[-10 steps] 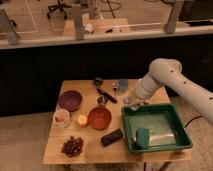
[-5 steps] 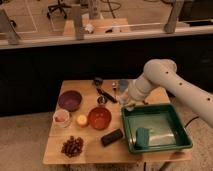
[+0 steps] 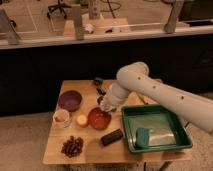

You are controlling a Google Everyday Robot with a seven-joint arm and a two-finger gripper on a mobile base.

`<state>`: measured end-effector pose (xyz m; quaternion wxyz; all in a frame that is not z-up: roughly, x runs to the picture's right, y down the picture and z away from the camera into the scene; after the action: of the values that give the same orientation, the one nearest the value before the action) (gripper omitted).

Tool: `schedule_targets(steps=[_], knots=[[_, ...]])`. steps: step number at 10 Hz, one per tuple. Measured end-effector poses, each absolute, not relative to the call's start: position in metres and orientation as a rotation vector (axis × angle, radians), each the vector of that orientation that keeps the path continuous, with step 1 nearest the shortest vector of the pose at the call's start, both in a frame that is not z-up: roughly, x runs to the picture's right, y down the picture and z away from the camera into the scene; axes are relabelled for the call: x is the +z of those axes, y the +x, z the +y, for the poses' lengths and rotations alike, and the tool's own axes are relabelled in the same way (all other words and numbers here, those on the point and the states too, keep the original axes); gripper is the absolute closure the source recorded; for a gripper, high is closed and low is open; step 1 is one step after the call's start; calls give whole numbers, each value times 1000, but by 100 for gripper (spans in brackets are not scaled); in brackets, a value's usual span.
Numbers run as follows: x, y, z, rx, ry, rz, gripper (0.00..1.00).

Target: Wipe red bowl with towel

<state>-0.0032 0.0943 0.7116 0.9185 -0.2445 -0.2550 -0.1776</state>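
tool (image 3: 104, 105) perhaps over round red bowl (image 3: 98, 119)

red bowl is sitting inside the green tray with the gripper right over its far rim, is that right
Not quite. The red bowl is not inside the green tray; it sits on the wooden table, just left of the tray, as the camera view shows. The rest holds: the gripper is over the bowl's far rim.
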Motion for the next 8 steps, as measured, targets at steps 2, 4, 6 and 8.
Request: schedule_targets(steps=[2,4,6,8], knots=[[732,-20,116,-412,-531,-510,100],[753,-21,135,-433,-564,-495,100],[766,-23,146,-444,-590,-490,100],[780,-28,156,-457,-616,-485,100]])
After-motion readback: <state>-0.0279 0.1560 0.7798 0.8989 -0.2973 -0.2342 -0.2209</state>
